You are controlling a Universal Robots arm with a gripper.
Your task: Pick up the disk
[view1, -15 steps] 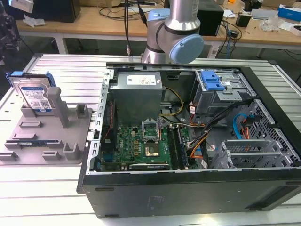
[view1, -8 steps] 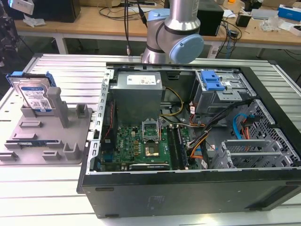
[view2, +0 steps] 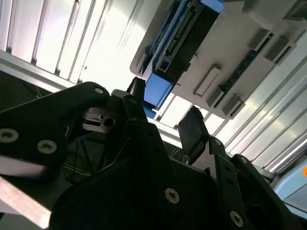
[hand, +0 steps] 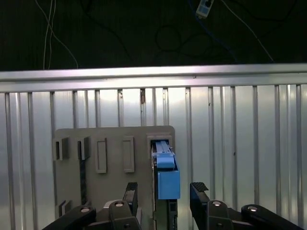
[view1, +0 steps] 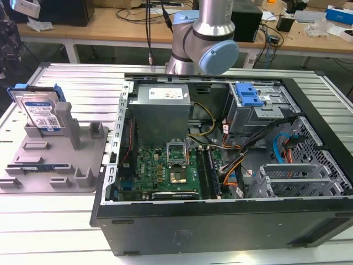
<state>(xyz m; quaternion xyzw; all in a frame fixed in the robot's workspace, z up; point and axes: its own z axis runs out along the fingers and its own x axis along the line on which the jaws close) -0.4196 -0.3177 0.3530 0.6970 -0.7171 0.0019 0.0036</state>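
The disk (view1: 38, 113) stands upright on its edge in the grey holder stand (view1: 55, 163) at the exterior view's left. It is silver with a white-and-blue label and blue side rails. In the first wrist view I look down on the disk (hand: 165, 175) edge-on, its blue rail uppermost. My gripper (hand: 165, 191) is open, with one black fingertip (hand: 131, 190) on each side of the disk's line and nothing between them. The second wrist view has the disk (view2: 175, 45) beyond the gripper (view2: 165, 117), apart from the fingers (view2: 194, 127).
An open computer case (view1: 220, 165) with a blue drive caddy (view1: 248, 96) takes up the middle and right of the ribbed metal table (view1: 71, 77). The table's edge (hand: 153, 76) runs just past the holder stand (hand: 110, 158), with dark floor and cables beyond.
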